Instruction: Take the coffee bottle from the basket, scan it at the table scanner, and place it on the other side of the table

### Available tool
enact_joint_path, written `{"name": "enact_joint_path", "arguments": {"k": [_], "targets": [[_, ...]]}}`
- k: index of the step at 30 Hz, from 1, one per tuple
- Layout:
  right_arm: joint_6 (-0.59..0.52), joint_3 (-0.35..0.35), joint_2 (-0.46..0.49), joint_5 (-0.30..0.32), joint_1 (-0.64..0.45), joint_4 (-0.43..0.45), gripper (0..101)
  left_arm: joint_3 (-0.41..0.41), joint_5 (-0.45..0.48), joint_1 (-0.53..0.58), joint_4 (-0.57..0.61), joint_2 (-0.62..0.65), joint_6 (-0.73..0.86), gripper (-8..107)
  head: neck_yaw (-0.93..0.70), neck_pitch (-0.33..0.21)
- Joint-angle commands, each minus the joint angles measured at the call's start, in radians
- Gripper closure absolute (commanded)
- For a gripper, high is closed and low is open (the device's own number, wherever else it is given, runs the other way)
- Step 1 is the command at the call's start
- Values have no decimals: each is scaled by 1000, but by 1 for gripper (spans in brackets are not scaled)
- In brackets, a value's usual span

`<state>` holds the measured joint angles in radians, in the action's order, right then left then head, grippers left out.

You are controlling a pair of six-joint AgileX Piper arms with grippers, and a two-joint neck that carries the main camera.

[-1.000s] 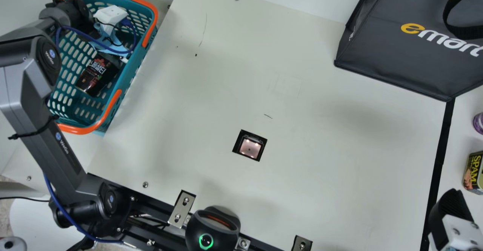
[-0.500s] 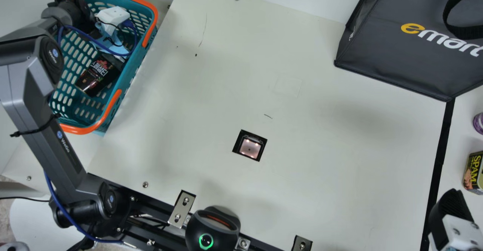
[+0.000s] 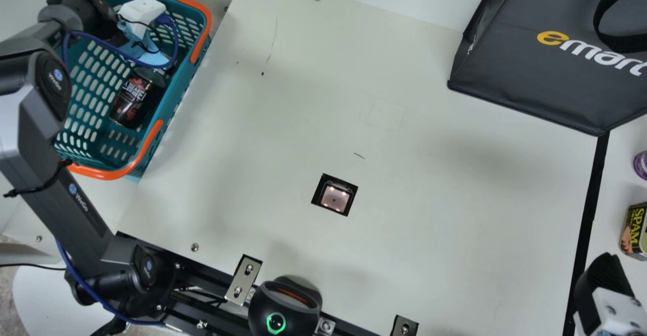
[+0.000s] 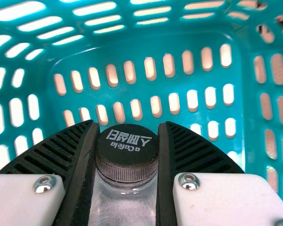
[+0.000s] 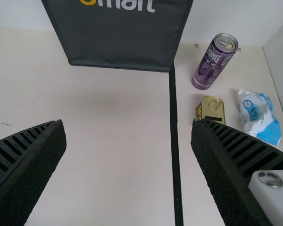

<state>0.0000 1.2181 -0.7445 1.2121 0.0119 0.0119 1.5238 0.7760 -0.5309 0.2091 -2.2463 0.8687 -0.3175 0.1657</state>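
1. From the left edge I see the left arm [image 3: 30,108] leaning in over the basket [image 3: 108,175], a teal, slotted one with an orange rim, at the upper left of the frame.
2. The coffee bottle [image 3: 132,98] is inside that basket, its dark label facing up at me and its cap end pointing to the upper right.
3. The left gripper [image 3: 160,63] is down in there too, and the left wrist view shows its ribbed fingers clamped on the bottle at the black cap [image 4: 127,153], one on each side.
4. At the bottom edge, left of centre, sits a rounded black device [image 3: 285,308] with a glowing green ring.
5. Just right of that and higher up, the table scanner [image 3: 334,195] shows its lit square window in the cream table [image 3: 429,225].
6. Upper right, a big dark bag [image 3: 536,68] stands on the table, and a black strip [image 3: 589,204] runs down from its lower corner.
7. At the lower right is the right gripper [image 3: 606,283], its fingers spread wide apart.
8. By the right edge are a yellow-and-black tin [image 3: 636,230] and, above it, a purple can [image 3: 642,165]; in the right wrist view, a blue-and-white packet [image 5: 260,115] lies near them.
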Motion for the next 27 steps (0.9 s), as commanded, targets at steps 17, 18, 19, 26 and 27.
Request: {"name": "enact_joint_path", "arguments": {"k": [17, 18, 19, 26, 27], "targets": [[0, 0, 0, 0, 0, 0, 6, -143, -2, -48, 20, 229, -54, 107, -4, -27], [0, 0, 0, 0, 0, 0, 6, -150, -1, -51, 17, 239, -58, 107, -4, -27], [0, 0, 0, 0, 0, 0, 6, -159, 0, -54, 15, 250, -61, 107, -4, -27], [0, 0, 0, 0, 0, 0, 6, -218, 3, -80, 0, 317, -80, 107, -4, -27], [0, 0, 0, 0, 0, 0, 6, -226, 3, -84, 0, 325, -82, 107, -4, -27]]}}
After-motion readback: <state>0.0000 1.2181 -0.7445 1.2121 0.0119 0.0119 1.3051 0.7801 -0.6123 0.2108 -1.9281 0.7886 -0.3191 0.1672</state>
